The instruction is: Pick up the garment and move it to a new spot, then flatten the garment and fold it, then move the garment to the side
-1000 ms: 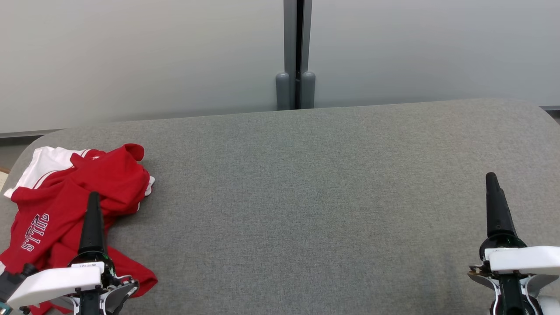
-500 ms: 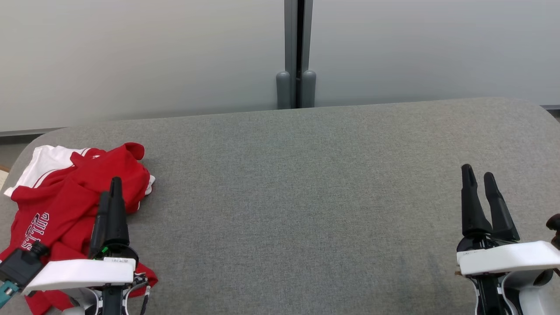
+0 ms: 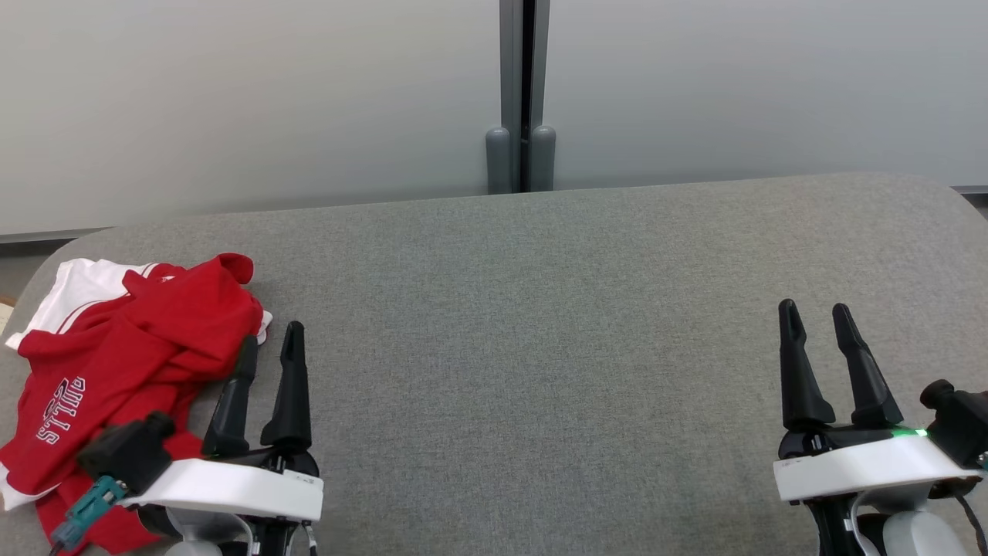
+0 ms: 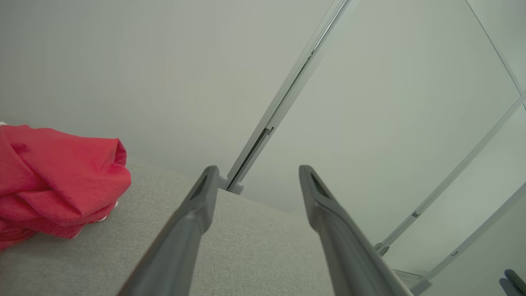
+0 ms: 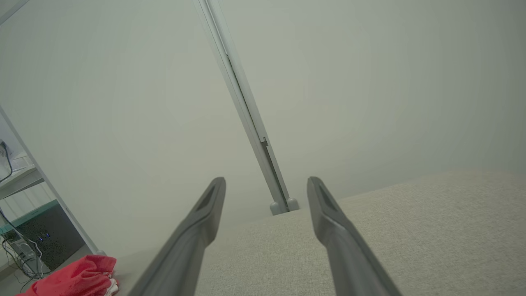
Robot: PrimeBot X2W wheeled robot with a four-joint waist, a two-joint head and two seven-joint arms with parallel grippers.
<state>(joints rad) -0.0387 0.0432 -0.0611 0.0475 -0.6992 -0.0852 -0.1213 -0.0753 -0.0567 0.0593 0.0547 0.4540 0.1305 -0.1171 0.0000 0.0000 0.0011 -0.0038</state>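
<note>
The left hand (image 3: 271, 334) hovers high over the grey surface (image 3: 540, 347) with its two dark fingers (image 3: 292, 386) spread wide and nothing between them. The garment (image 3: 154, 324), a crumpled red top with a white section and white lettering, lies just to the left of this hand, bunched in a heap. In the head view the hand's left finger overlaps the heap's near edge, but it does not touch the cloth. In the left wrist view the red folds sit off to the left of the fingertips, apart from them, with bare grey fabric under and ahead of the hand.

The right hand (image 3: 813, 307) is well apart from the garment, far to the other side of the surface. Its fingers are also spread wide and hold nothing. In the right wrist view the red heap shows small, far off to the left beyond this hand's left finger.

Ahead of both hands, past the surface's far edge, stand pale wall panels (image 3: 231, 100) joined at a grey post (image 3: 521, 93)
</note>
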